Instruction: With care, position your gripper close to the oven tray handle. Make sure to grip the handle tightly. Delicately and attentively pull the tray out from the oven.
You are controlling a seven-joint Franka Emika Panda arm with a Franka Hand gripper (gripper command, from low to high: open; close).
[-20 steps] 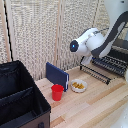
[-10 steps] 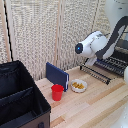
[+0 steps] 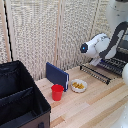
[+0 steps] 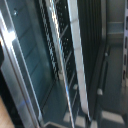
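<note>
In the exterior view my gripper hangs from the bulky white arm, just above the dark wire tray. The tray sticks out at the exterior view's right. The thin black oven tray handle runs along the tray's front edge, slightly below and in front of my hand. The fingers are too small to tell whether they are open or shut. Only a dark sliver of the oven shows behind the arm. The blurred wrist view shows the tray's thin parallel bars beside a glass panel; no fingers show there.
An upright blue board, a red cup and a small bowl with yellow bits stand on the wooden table. A large black fabric box fills the exterior view's left. Slatted screens close the back.
The arm has swung toward the exterior view's right and slightly down, bringing the hand closer to the tray. Nothing on the table has moved.
</note>
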